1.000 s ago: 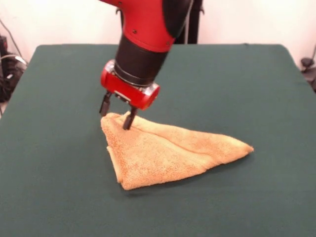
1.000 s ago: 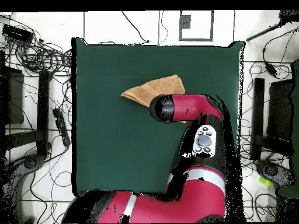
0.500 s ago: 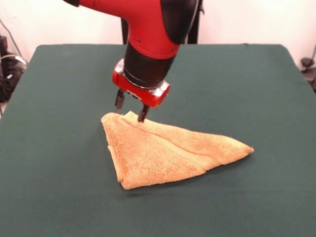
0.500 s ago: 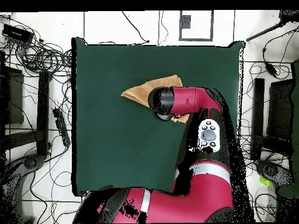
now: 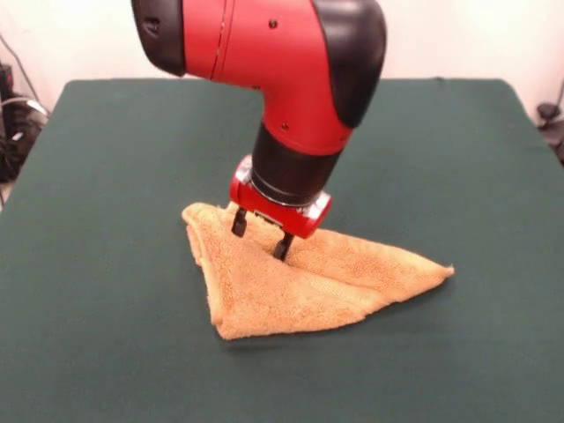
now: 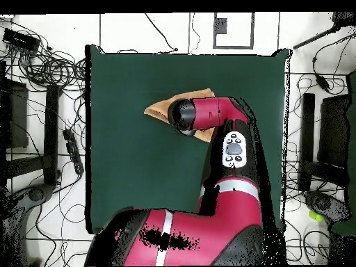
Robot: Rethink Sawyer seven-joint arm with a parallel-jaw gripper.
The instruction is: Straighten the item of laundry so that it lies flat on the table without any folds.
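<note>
End effector (image 5: 261,235) moved onto towel (image 5: 300,282) middle.

The arm (image 5: 273,62) has a glossy red shell with a rounded black cap on its right side and small dark screw heads. Below sits a black cylindrical wrist, then a red collar with a silvery rim. Two short black fingers (image 5: 239,222) project from it. From overhead, a pale oval button panel (image 6: 234,149) shows.
</note>
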